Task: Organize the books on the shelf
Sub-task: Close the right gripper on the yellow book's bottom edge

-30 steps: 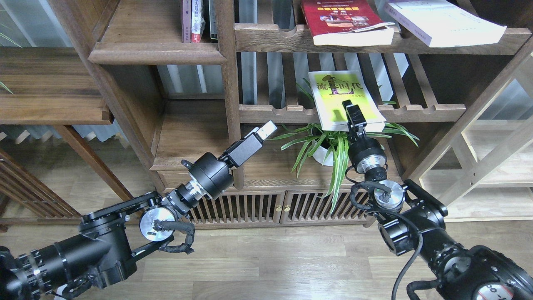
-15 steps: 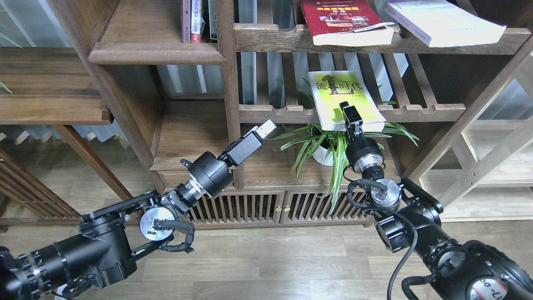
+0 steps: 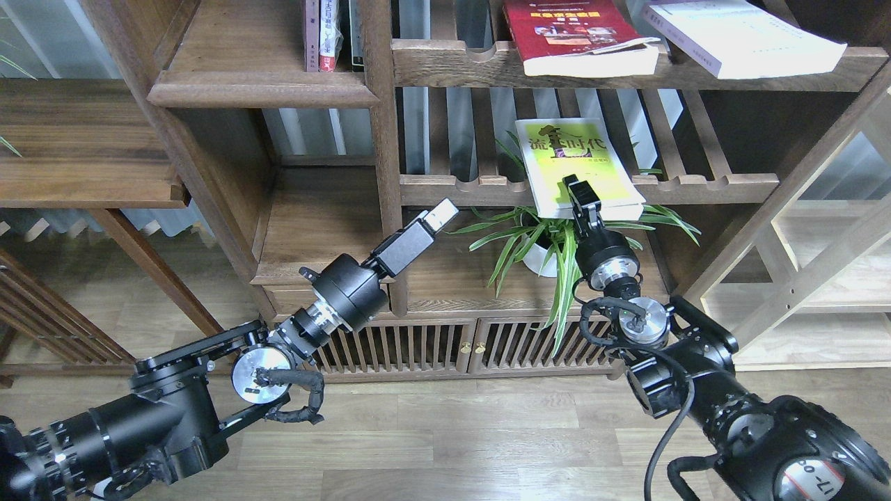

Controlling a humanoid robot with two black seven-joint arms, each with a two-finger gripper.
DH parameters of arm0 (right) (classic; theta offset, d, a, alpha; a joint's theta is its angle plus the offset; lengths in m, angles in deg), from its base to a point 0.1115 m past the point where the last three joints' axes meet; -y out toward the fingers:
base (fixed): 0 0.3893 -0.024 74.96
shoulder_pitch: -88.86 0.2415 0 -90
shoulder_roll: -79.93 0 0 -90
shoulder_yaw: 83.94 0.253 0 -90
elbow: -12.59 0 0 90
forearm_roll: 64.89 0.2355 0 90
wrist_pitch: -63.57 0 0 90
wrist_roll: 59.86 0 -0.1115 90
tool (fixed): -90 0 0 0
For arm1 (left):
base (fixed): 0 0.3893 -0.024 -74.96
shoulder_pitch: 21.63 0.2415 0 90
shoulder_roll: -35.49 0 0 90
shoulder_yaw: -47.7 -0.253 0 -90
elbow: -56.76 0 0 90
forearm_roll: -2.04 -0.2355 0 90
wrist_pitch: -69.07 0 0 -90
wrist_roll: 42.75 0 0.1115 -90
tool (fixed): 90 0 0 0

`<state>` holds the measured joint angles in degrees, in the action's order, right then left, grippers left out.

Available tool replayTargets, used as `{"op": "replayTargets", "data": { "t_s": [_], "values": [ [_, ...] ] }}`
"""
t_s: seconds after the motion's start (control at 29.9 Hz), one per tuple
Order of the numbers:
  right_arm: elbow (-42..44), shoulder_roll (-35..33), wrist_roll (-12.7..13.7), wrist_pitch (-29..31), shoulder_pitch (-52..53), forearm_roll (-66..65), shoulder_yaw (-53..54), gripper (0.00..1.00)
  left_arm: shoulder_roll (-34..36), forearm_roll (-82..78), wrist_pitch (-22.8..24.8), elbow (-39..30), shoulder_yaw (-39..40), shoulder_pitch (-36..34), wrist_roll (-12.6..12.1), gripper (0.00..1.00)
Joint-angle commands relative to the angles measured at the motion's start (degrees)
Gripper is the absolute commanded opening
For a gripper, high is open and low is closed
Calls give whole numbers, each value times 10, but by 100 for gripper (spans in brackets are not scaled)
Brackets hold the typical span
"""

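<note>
left gripper point(image 3: 441, 212): raised in front of the post between the plank compartments and the slatted racks, near no book; its pale fingers are seen end-on, so i cannot tell if they are parted or pressed together
right gripper point(image 3: 579, 195): at the near edge of the yellow-green book, dark and narrow from this angle; cannot tell whether it pinches the book or only overlaps it
yellow-green book point(image 3: 574, 165): lies flat on the lower slatted rack point(image 3: 703, 186), its near end jutting over the scalloped front rail
red book point(image 3: 574, 33): flat on the upper slatted rack point(image 3: 452, 64), near edge over the rail
white book point(image 3: 738, 35): on the same upper rack, right of the red one, apart from it
shelf point(image 3: 261, 87): dark solid plank at upper left with a rounded front edge; thin volumes point(image 3: 327, 33) stand upright at its right end
plant point(image 3: 550, 243): green leaves in a white pot, below the yellow-green book
</note>
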<state>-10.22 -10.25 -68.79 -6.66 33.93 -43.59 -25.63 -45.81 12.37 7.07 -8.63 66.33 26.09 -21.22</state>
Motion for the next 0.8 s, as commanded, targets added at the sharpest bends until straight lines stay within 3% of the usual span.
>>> {"op": "replayTargets", "data": {
  "t_s": [0.0, 0.3, 0.5, 0.77],
  "values": [
    [1, -1, 1, 0, 2, 1, 1, 55, 0, 0, 0, 0, 0, 0, 0, 99],
    [7, -1, 2, 1, 5, 1, 20, 41, 1, 0, 0, 0, 0, 0, 0, 99],
    [5, -1, 17, 8, 5, 14, 22, 24, 2, 0, 0, 1, 0, -1, 0, 99],
    [1, -1, 17, 18, 3, 21, 22, 13, 4, 0, 0, 1, 0, 1, 0, 99]
  ]
}}
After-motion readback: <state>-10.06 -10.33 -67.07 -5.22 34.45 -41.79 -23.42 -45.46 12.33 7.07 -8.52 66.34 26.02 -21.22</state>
